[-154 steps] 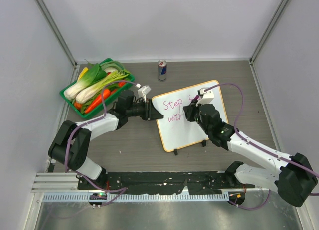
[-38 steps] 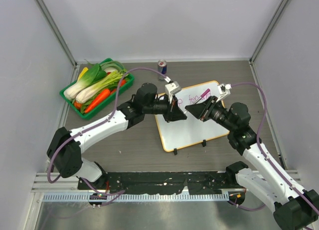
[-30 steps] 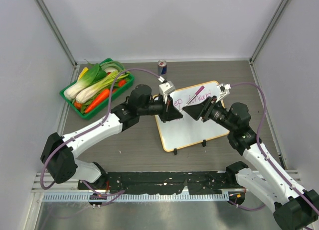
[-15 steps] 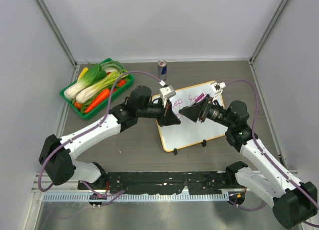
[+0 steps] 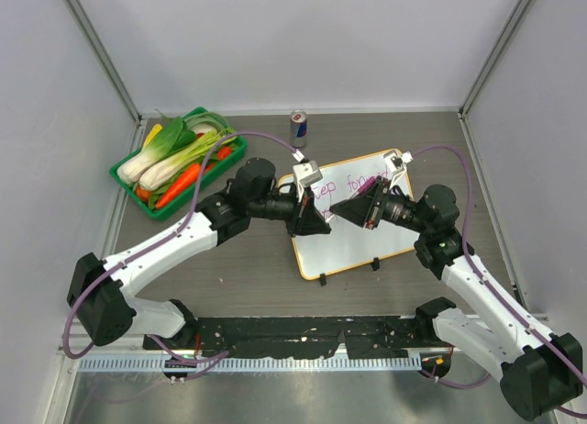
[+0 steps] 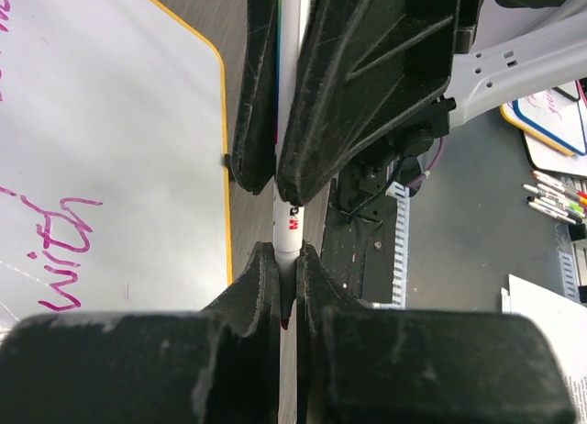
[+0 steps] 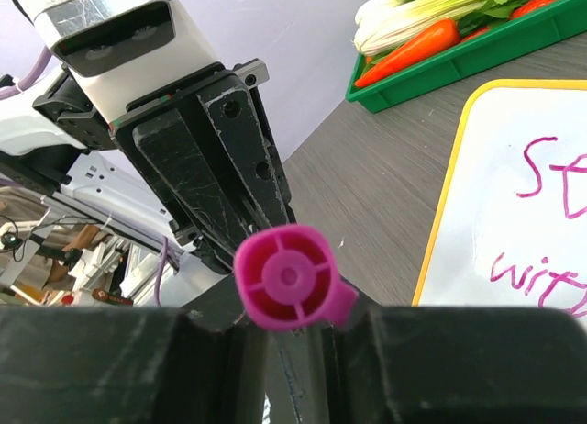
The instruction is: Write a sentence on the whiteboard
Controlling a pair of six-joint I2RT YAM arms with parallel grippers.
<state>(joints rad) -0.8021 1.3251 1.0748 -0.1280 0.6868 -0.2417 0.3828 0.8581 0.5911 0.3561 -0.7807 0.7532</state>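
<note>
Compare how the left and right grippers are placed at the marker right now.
The left gripper pinches the marker at its nib end, while the right gripper is slightly open around its pink end. In the right wrist view the marker's pink end sits between the right gripper's fingers; no pink shows at the left gripper. Shared: both are at the one marker, facing each other tip to tip.

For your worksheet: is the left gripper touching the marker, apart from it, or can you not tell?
Touching. In the left wrist view, the left gripper has its two fingers pressed against opposite sides of the white marker, with no gap showing.
</note>
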